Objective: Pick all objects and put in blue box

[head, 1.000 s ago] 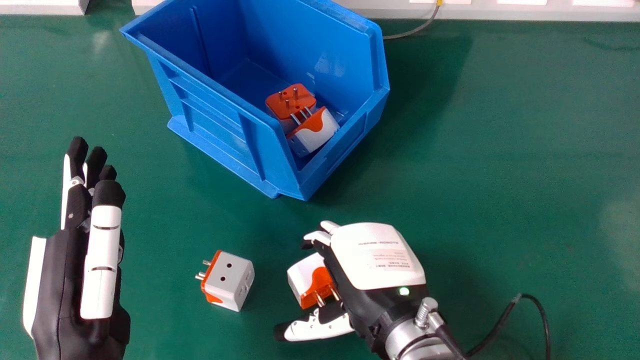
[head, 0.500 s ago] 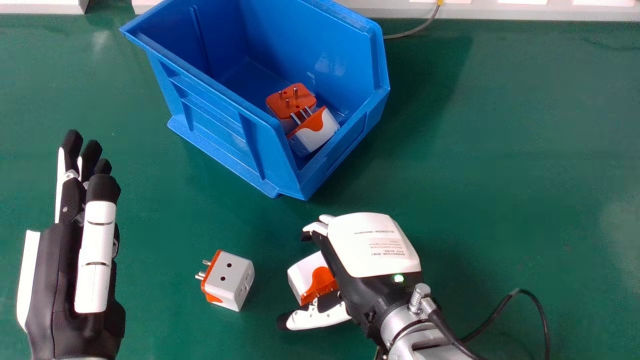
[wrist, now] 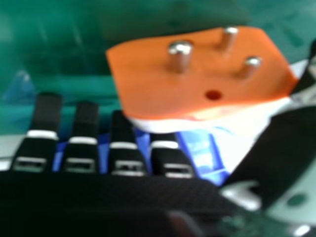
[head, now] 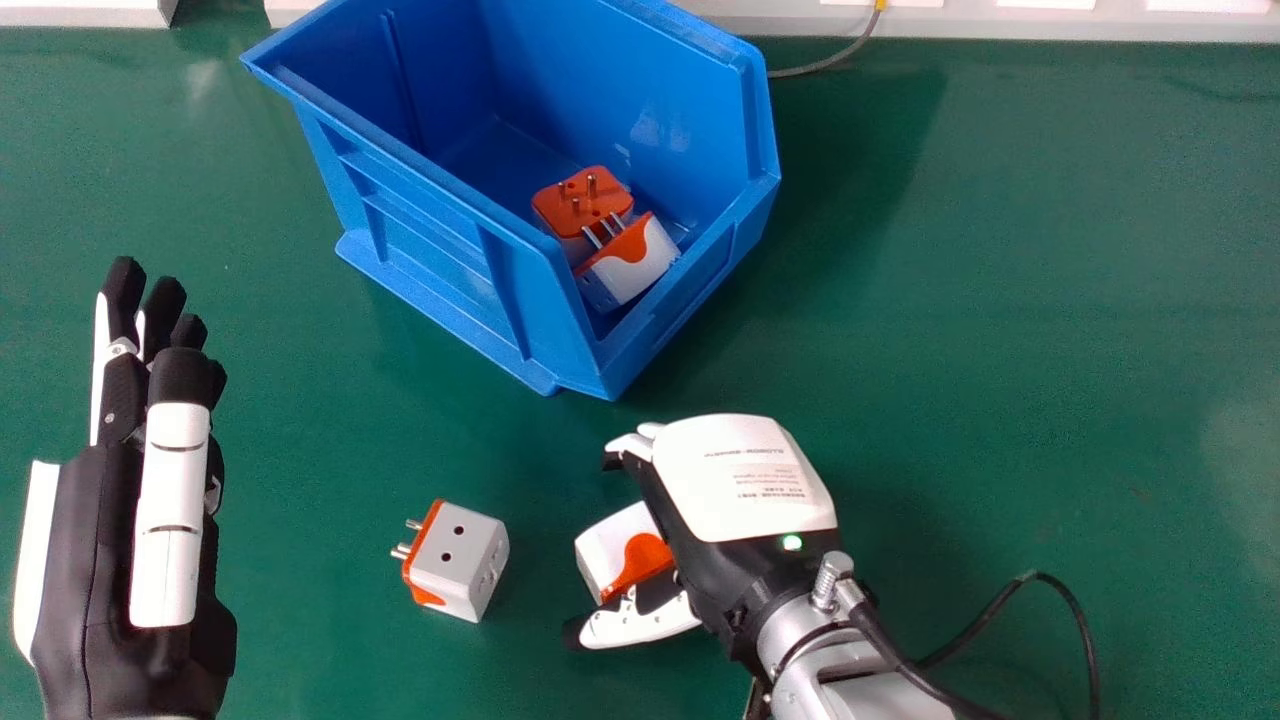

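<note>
White and orange, one loose adapter [head: 610, 555] lies between thumb and fingers of the right robot hand [head: 745, 480], spread wide, yet to close.

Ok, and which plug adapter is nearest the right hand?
The plug adapter between the thumb and fingers of the right hand; another sits on the table toward the left hand, and two are in the blue box.
</note>
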`<state>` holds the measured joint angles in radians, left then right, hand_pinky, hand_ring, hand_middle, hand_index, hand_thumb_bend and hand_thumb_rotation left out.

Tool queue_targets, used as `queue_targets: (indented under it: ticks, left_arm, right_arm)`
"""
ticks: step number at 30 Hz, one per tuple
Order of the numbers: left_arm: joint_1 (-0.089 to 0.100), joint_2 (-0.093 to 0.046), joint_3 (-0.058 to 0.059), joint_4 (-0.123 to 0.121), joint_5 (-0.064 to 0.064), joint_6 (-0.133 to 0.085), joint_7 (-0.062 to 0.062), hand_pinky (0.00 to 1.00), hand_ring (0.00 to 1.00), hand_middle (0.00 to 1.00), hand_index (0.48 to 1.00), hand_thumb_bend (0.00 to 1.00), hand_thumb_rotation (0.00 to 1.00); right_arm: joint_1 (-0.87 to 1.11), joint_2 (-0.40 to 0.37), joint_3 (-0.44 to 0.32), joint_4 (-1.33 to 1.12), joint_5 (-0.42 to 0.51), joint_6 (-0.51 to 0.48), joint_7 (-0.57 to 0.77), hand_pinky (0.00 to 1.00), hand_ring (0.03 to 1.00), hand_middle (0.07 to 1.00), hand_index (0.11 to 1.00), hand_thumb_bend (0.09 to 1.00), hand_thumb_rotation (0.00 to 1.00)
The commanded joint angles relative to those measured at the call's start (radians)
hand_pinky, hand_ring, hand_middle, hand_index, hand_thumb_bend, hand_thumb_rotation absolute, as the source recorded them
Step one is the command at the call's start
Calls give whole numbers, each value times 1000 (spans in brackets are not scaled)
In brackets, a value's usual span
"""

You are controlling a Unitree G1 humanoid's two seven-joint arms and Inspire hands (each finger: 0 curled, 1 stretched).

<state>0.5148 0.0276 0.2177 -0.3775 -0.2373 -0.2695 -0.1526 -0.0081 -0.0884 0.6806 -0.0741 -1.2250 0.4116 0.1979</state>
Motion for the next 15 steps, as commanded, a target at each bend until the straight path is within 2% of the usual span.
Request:
queue_targets:
  ticks: [1, 4, 10, 15]
  left_arm:
    - [5, 11, 8, -27, -9, -12, -8, 1000, 1000, 1000, 1000, 670, 997]
    - [7, 10, 9, -32, -6, -7, -3, 1000, 1000, 1000, 1000, 671, 995]
    - [5, 11, 10, -34, -11, -11, -8, 1000, 1000, 1000, 1000, 654, 1000]
    - [9, 12, 9, -50, -9, 5, -3, 1000, 1000, 1000, 1000, 655, 1000]
  right_arm:
    - [-10, -8, -10, -24, 8, -2, 10, 731, 832, 867, 777, 679, 381]
    - [-6, -14, -14, -38, 14, -4, 20, 731, 833, 865, 777, 695, 352]
    - [-5, -23, -16, -57, 11, 3, 63, 741, 841, 868, 798, 748, 309]
    - [-17, -40, -8, -61, -19, 3, 103, 746, 845, 871, 810, 764, 301]
